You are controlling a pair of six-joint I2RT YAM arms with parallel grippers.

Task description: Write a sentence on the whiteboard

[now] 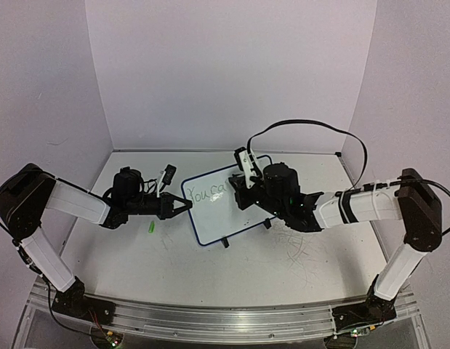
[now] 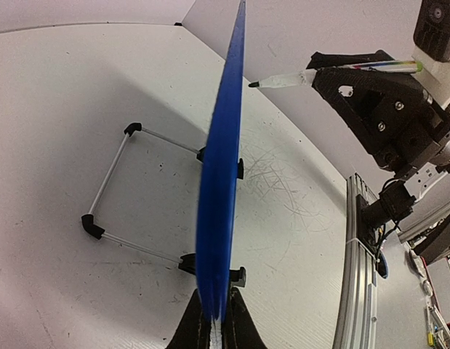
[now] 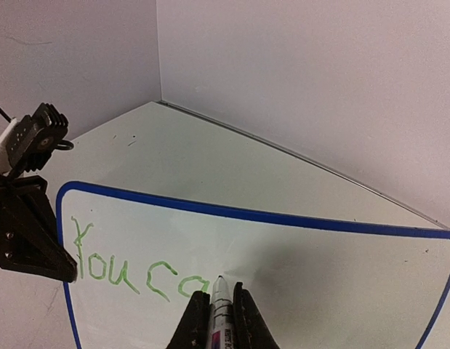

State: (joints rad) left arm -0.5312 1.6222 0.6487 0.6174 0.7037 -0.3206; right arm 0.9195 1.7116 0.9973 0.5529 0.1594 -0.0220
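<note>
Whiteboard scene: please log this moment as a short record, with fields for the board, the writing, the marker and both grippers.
board: whiteboard standing on its wire stand
writing: sentence in green, reads "You ca", last letter unfinished
marker: marker, tip at the last letter
left gripper: shut on the whiteboard's edge
right gripper: shut on the marker

Whiteboard (image 3: 334, 276): smooth, faintly glossy white face, blue plastic-looking rim. Surface (image 2: 57, 116): matt white, scuffed, grey scratches. Rail (image 2: 353, 283): ribbed, silvery bare metal.
</note>
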